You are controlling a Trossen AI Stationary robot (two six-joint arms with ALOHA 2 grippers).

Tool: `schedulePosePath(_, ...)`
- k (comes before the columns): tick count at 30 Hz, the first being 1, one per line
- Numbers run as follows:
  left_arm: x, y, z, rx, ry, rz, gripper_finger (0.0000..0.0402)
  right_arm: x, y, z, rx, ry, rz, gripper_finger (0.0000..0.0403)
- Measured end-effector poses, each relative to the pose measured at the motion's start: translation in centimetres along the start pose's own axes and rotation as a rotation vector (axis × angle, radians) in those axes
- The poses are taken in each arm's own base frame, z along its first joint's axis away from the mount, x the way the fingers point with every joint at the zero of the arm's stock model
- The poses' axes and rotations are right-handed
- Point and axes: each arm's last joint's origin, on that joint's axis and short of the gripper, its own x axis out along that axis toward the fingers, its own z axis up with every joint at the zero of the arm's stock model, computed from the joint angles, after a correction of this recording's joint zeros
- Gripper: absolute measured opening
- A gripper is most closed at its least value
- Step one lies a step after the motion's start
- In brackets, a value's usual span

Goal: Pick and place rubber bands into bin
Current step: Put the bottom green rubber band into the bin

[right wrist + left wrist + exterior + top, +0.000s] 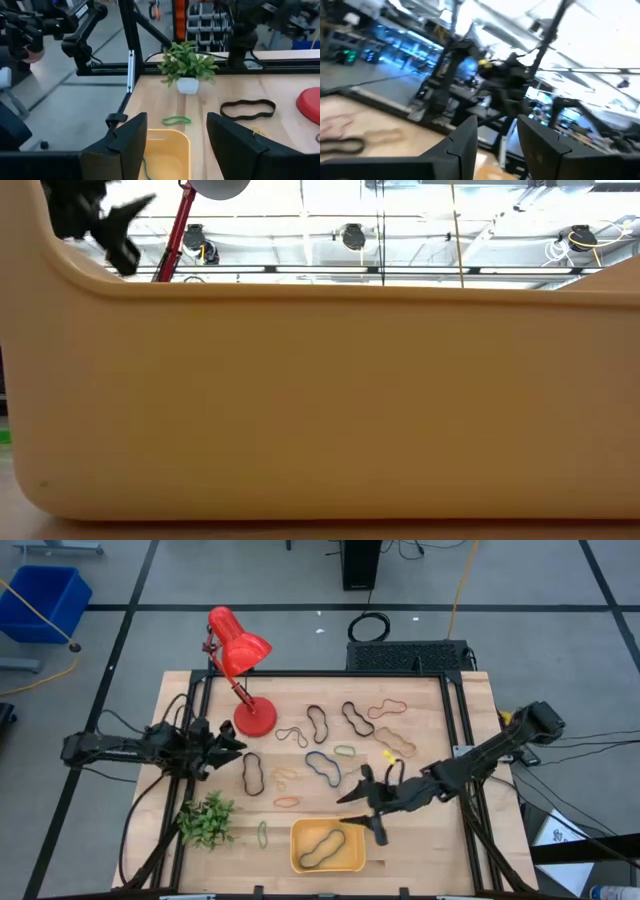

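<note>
Several rubber bands lie flat on the wooden table, among them a black one (252, 772), a blue one (324, 768), an orange one (287, 802) and a green one (262, 832). The orange-yellow bin (300, 858) stands at the near edge with a dark band (322, 847) inside; its wall (320, 400) fills the low view. My right gripper (365, 812) is open and empty just right of the bin's far right corner (170, 137). My left gripper (228, 745) is open and empty near the lamp's base, above the table (497, 145).
A red desk lamp (240, 650) stands at the far left, its base (255, 718) on the table. A small potted plant (207, 820) stands at the near left, left of the bin. A black frame runs along the table's edges.
</note>
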Motion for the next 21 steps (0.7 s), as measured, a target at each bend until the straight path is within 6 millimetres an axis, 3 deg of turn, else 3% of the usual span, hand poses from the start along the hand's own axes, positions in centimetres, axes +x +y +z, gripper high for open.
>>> schedulePosePath(7, 4.1, -3.1, 2.6, 0.128, 0.225, -0.043, 0.0129, -4.4, -2.0, -3.0, 0.159, -0.229, 0.059, 0.0203)
schedulePosePath(11, 7.0, -5.0, 2.8, 0.163, 0.443, -0.067, 0.0129, -6.1, -2.8, -3.9, 0.189, -0.269, 0.067, 0.0201)
schedulePosePath(16, 10.7, -7.9, 0.7, 0.246, 0.668, -0.099, 0.0129, -6.4, -2.9, -4.3, 0.166, -0.231, 0.055, 0.0199)
schedulePosePath(21, 13.0, -10.4, -3.2, 0.312, 0.876, -0.061, 0.0129, -6.4, -3.0, -4.5, 0.144, -0.214, 0.05, 0.0202)
